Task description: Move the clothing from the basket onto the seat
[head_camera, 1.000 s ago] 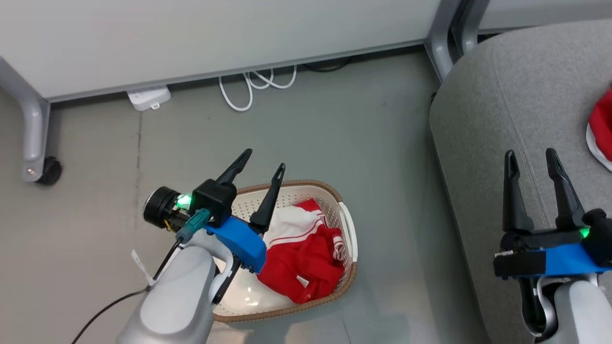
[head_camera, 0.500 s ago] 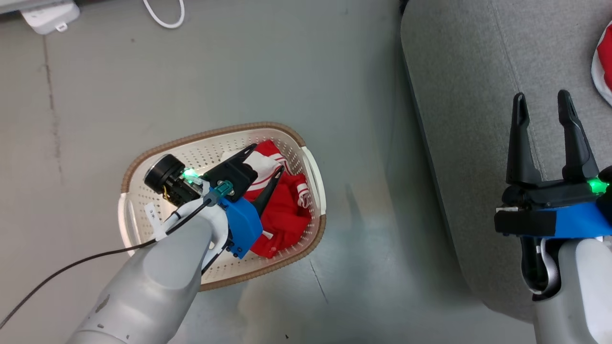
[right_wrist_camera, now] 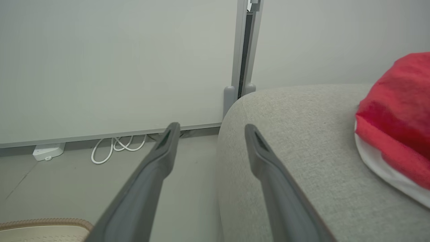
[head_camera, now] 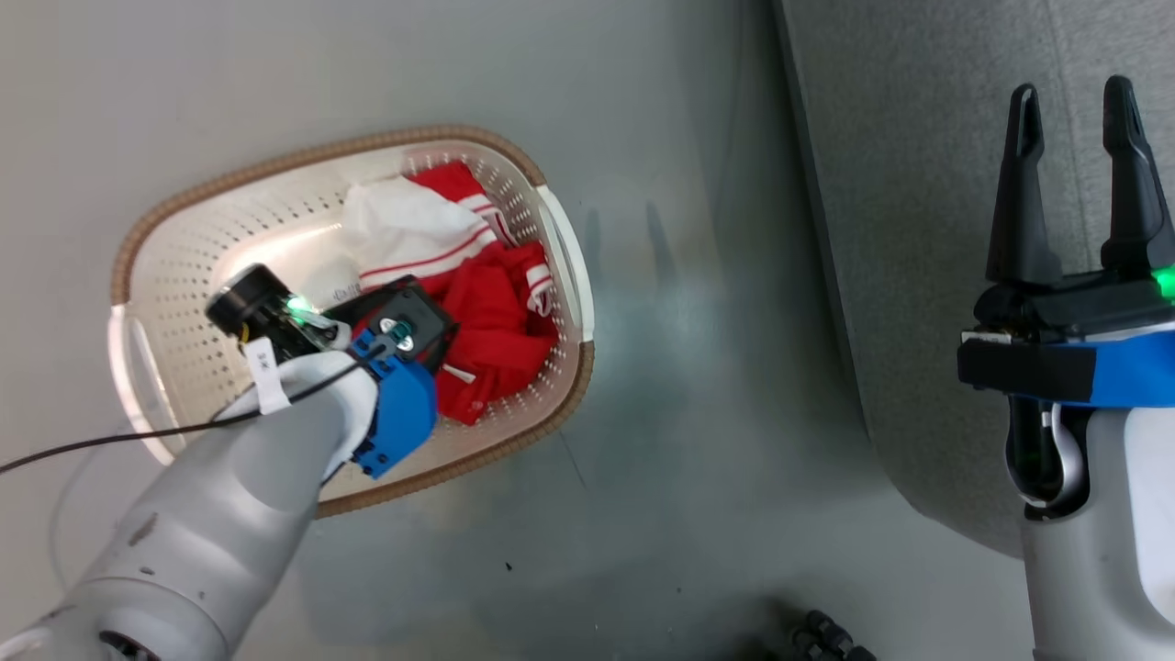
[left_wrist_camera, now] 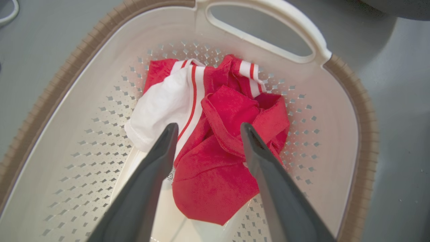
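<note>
left wrist view: the left gripper (left_wrist_camera: pixel 208 127), jaws spread empty, points into the basket (left_wrist_camera: pixel 366 111), the clothing (left_wrist_camera: pixel 231 111) bunched straight ahead between its tips; the right gripper (head_camera: pixel 1072 89), released, hovers over the seat (head_camera: pixel 900 138).

A: What's in the bkgd?
B: Grey floor (head_camera: pixel 698 275), smooth w/ faint scuffs. Far side: pale wall panel (right_wrist_camera: pixel 117 67), w/ a grey upright post (right_wrist_camera: pixel 240 50) at its right edge.
A: Anything at the wall's foot?
B: Looped white cable (right_wrist_camera: pixel 114 148); small white plug box (right_wrist_camera: pixel 47 151) just left of it. Near edge: dark knobbly obj (head_camera: pixel 826 638), unclear.
</note>
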Robot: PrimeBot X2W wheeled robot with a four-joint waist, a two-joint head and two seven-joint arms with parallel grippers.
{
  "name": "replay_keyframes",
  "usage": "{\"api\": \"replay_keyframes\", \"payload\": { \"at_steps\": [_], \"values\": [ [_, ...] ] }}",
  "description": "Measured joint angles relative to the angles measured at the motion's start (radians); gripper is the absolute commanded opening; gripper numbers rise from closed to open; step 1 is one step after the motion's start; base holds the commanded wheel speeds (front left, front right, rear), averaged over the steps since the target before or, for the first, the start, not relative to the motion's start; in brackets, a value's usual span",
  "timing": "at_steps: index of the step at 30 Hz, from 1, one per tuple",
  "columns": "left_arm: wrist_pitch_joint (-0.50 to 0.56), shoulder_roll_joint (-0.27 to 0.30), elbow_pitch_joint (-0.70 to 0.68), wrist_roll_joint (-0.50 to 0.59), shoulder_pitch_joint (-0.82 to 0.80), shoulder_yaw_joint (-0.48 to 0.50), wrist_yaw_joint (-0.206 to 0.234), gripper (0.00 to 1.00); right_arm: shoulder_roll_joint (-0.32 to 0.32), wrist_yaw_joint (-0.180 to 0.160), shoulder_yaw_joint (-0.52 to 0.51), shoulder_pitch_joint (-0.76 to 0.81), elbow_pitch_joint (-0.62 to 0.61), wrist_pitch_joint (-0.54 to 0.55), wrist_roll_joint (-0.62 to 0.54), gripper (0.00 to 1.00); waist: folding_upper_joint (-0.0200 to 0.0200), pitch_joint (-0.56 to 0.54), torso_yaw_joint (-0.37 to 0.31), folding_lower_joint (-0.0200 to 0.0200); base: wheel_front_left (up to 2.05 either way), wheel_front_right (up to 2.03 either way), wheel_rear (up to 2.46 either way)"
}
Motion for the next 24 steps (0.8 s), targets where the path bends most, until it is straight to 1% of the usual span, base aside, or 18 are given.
{"api": "replay_keyframes", "payload": {
  "at_steps": [6, 8, 11, 19, 24],
  "values": [
    [0.042, 0.033, 0.047, -0.016, -0.046, -0.063, 0.0, 1.0, 0.006, 0.0, 0.005, -0.029, -0.02, 0.0, 0.0, 1.0, 0.0, 0.079, -0.012, 0.0, 0.0, 0.0, 0.0],
    [0.043, 0.036, 0.05, -0.021, -0.055, -0.071, 0.0, 1.0, 0.006, 0.0, 0.006, -0.034, -0.026, 0.0, 0.0, 1.0, 0.0, 0.092, -0.014, 0.0, 0.0, 0.0, 0.0],
    [0.062, 0.052, 0.066, -0.034, -0.091, -0.093, 0.0, 1.0, 0.005, 0.0, 0.006, -0.047, -0.04, 0.0, 0.0, 1.0, 0.0, 0.14, -0.018, -0.0001, 0.0, 0.0, 0.0],
    [0.104, 0.07, 0.094, -0.045, -0.14, -0.109, 0.0, 1.0, 0.002, 0.0, 0.0, -0.07, -0.081, 0.0, -0.002, 1.0, 0.0, 0.226, -0.024, -0.0001, 0.0, 0.0, 0.0],
    [0.115, 0.071, 0.103, -0.047, -0.158, -0.111, 0.013, 1.0, 0.002, 0.0, -0.007, -0.074, -0.102, 0.0, -0.005, 1.0, 0.0, 0.27, -0.026, -0.0001, 0.0, 0.0, 0.0]
  ]
}}
